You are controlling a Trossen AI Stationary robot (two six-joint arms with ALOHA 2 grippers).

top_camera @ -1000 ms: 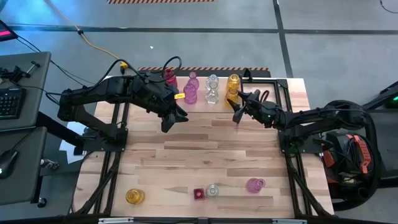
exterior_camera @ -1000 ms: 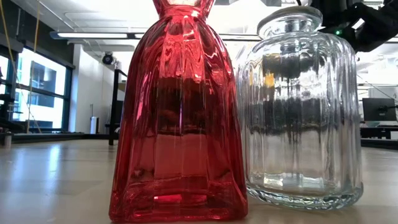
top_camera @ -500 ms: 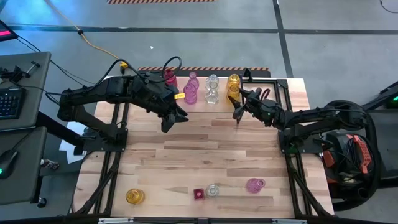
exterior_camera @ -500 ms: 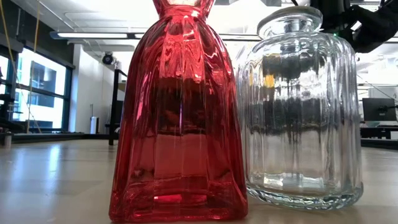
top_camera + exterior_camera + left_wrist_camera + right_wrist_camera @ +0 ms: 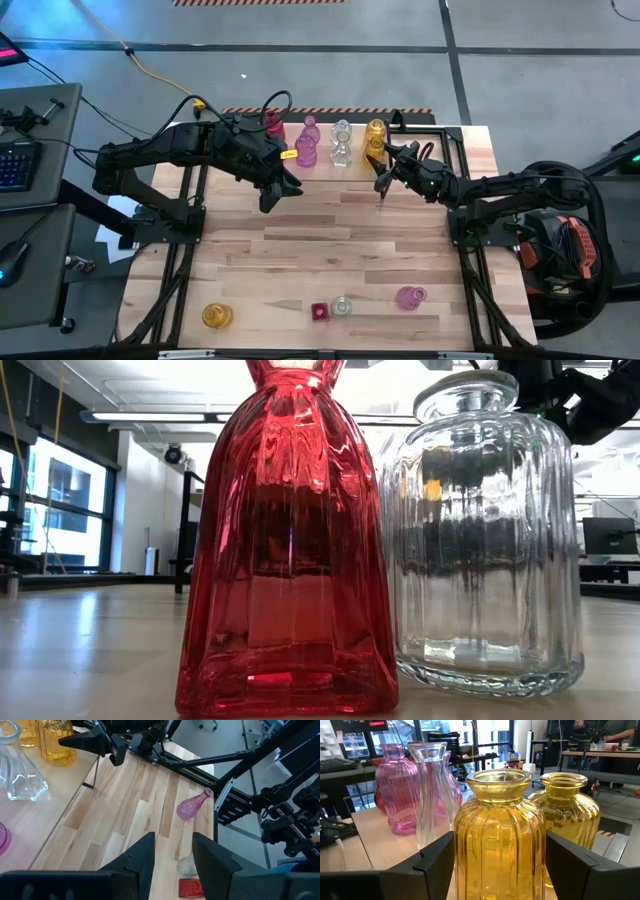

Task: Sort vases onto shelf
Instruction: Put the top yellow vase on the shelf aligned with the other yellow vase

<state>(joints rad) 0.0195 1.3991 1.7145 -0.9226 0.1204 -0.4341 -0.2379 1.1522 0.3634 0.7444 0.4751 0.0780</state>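
Note:
The shelf at the table's far edge carries a red vase, two pink ones, two clear ones and two yellow ones. My right gripper is level and open, with one finger on each side of the front yellow vase, which stands upright on the shelf plank. My left gripper hangs open above the table's middle left, with nothing between its fingers. Several vases stand near the front edge: yellow, red, clear and pink. My right gripper's fingers stand close against the belly of the front yellow vase, coming level from the table's right. I cannot tell whether they touch the glass.
The second yellow vase, a clear vase and pink vases crowd close behind the front one. In the low view the red vase and the clear vase fill the picture. The table's middle is bare wood.

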